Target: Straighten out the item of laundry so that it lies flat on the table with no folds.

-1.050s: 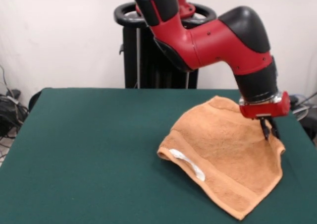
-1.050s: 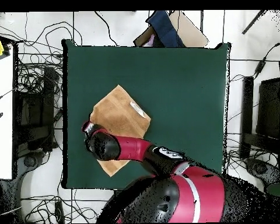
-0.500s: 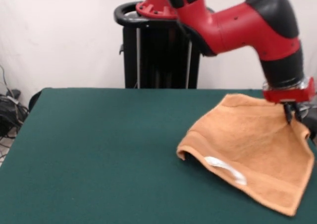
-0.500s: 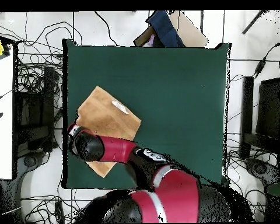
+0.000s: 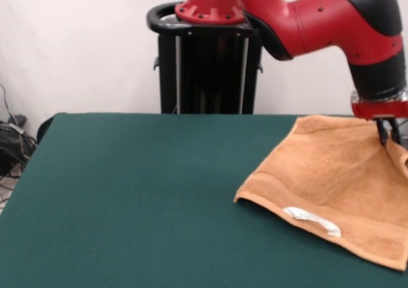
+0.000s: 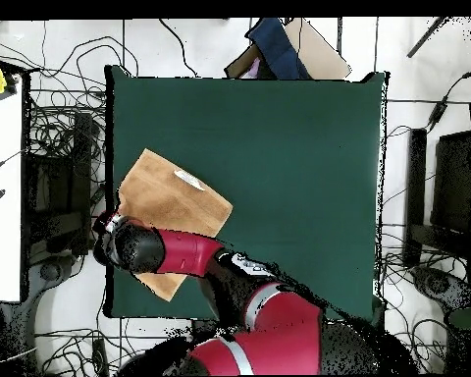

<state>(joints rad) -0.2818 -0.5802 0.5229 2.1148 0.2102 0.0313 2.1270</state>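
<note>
The item of laundry [image 5: 325, 173], an orange-tan towel, lies on the right of the green table [image 5: 127, 192] in the front view, its white label [image 5: 312, 221] on the near hem. That near hem is slightly raised at its left corner. My gripper [image 5: 387, 134] is shut on the towel's far right edge, which it holds lifted a little off the cloth. From overhead the towel [image 6: 166, 191] sits by the table's [image 6: 298, 147] left edge, label [image 6: 188, 180] up, and the arm's wrist [image 6: 131, 245] covers its lower left part and hides the gripper.
The black pedestal [image 5: 204, 65] stands behind the table. Cables [image 5: 9, 141] lie on the floor at the left. Overhead, cables [image 6: 58, 167] and a white bench [image 6: 2, 187] lie left of the table, and a blue item with cardboard [image 6: 284, 49] lies past its top edge.
The gripper has dragged the towel to the right in the front view, toward the table's left edge in the overhead view. The towel now lies lower and more spread out.
</note>
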